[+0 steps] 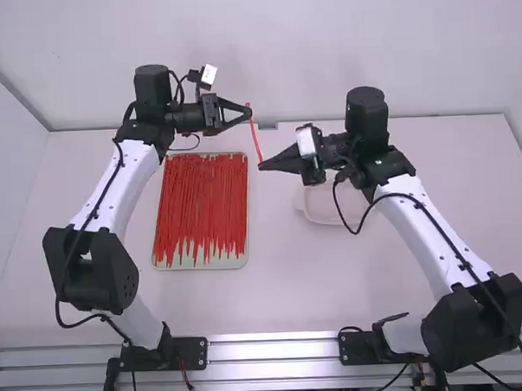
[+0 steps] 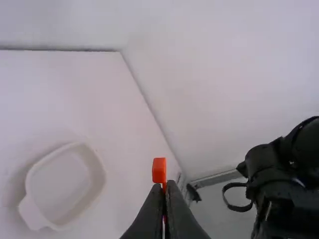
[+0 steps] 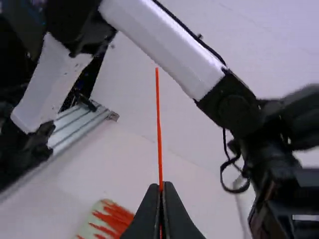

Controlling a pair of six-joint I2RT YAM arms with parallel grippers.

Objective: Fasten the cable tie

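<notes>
Overhead, you are seeing two arms holding one red cable tie (image 1: 254, 133) in the air between them, above the white table (image 1: 334, 270). The left gripper (image 1: 243, 115) is pinching its upper end and the right gripper (image 1: 263, 165) its lower end. One flat rectangular tray (image 1: 203, 265) with rounded corners is lying nearby, carrying a dense heap of thin red loose ties (image 1: 201, 207), too many to count. One smooth white dish (image 1: 318, 209) is sitting beneath the right arm.

At the left wrist, two tapered black fingers are pressing together on the cable tie (image 2: 159, 170), just below its blocky orange head. The dish (image 2: 62, 181), rounded with one tab handle, is lying below.

At the right wrist, two fingers are clamping the cable tie (image 3: 158, 124) along its straight, thin strap.
</notes>
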